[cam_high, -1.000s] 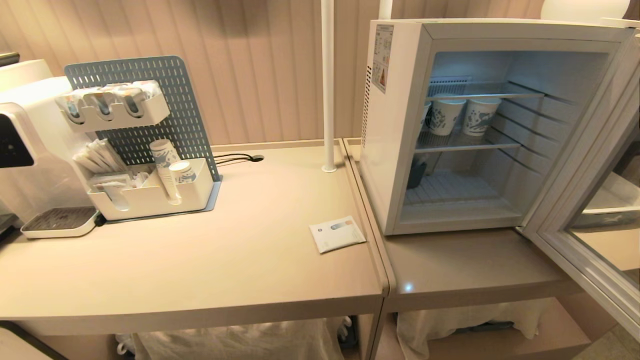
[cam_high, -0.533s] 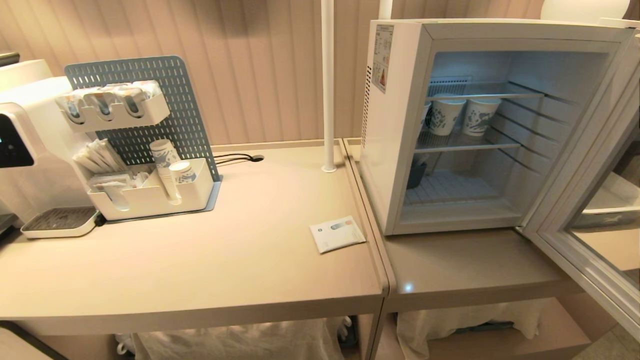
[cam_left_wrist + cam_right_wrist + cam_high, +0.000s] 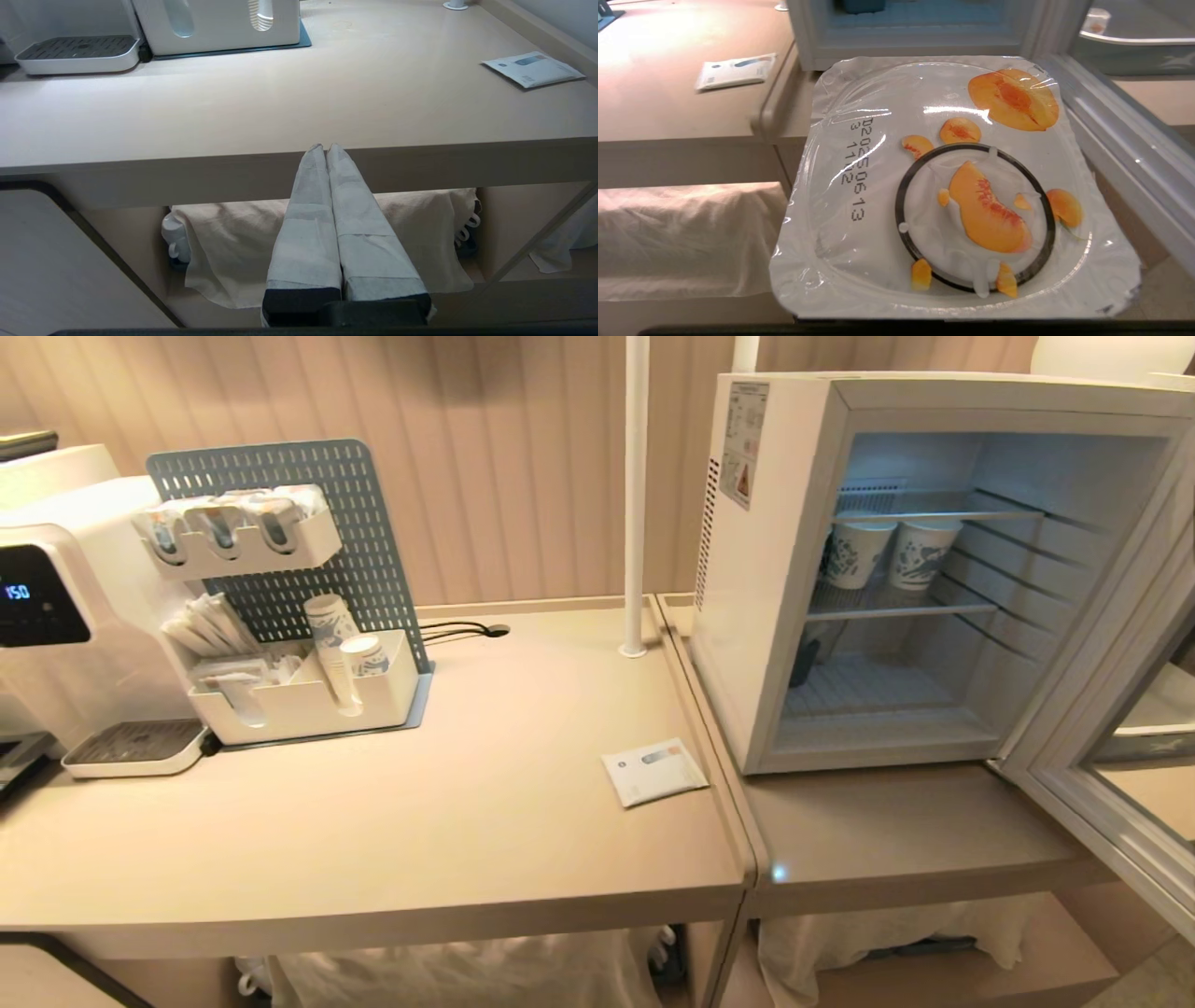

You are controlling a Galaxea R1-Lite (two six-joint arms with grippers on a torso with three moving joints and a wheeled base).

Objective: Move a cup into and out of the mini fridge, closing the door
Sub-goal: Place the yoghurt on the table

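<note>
Across the head view's right, the mini fridge [image 3: 775, 579] is standing with the door [image 3: 1102, 747] swung wide. Centre-frame in the left wrist view, the left end effector [image 3: 325, 148] is pressing together. Filling the right wrist view, the cup [image 3: 952, 186] is hiding the right end effector; cannot tell.

Mini fridge [image 3: 766, 616] stands far right on the bench [image 3: 420, 840], door [image 3: 1111, 784] swung open rightward. Paper cups [image 3: 892, 553] sit on its middle shelf. Packet [image 3: 653, 772] lies just left of it.
</note>
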